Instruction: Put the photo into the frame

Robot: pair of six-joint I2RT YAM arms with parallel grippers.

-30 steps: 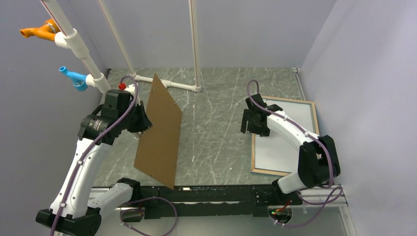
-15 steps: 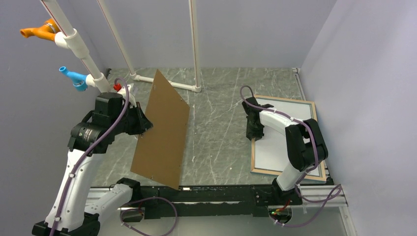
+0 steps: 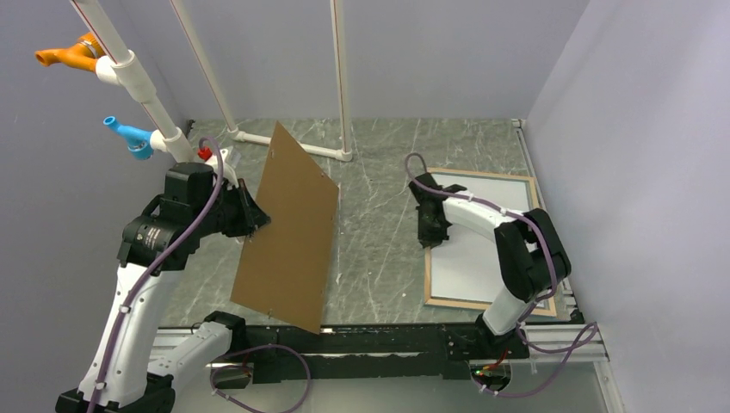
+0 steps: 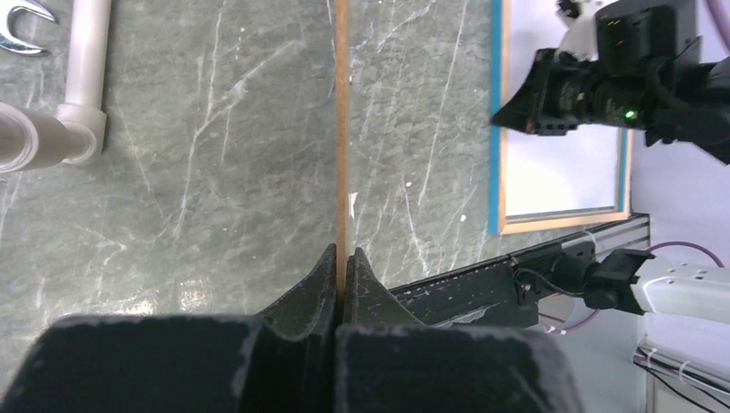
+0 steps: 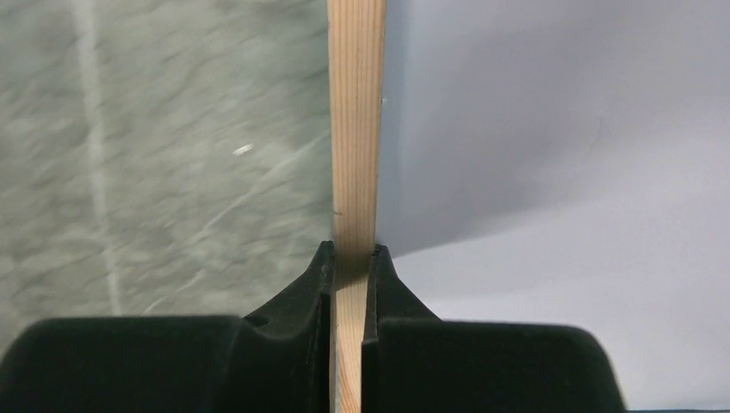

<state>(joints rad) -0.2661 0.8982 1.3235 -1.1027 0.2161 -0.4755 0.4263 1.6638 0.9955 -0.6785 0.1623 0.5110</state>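
Frame (image 3: 482, 174) lies flat on the right side of the grey marbled table (image 3: 379, 215), light wood face up, with a white sheet (image 3: 469, 258) filling its opening; whether that sheet is the print's back cannot be told. The left wrist view shows a bright blue edge along the frame's left rail. The right gripper (image 3: 429, 231) sits on that left rail, about midway along it. In the right wrist view both fingers press against the sides of the wooden strip, so it is clamped on the frame. The right arm rises from its base at the near right, folds at a raised elbow over the frame's near half, then reaches left and down to the rail.

Well apart on the left, the left gripper (image 3: 251, 215) is closed on the left edge of a plain brown backing board (image 3: 288, 232), held up on edge and tilted above the table. The left arm stands tall from its near-left base, its wrist turned toward the right
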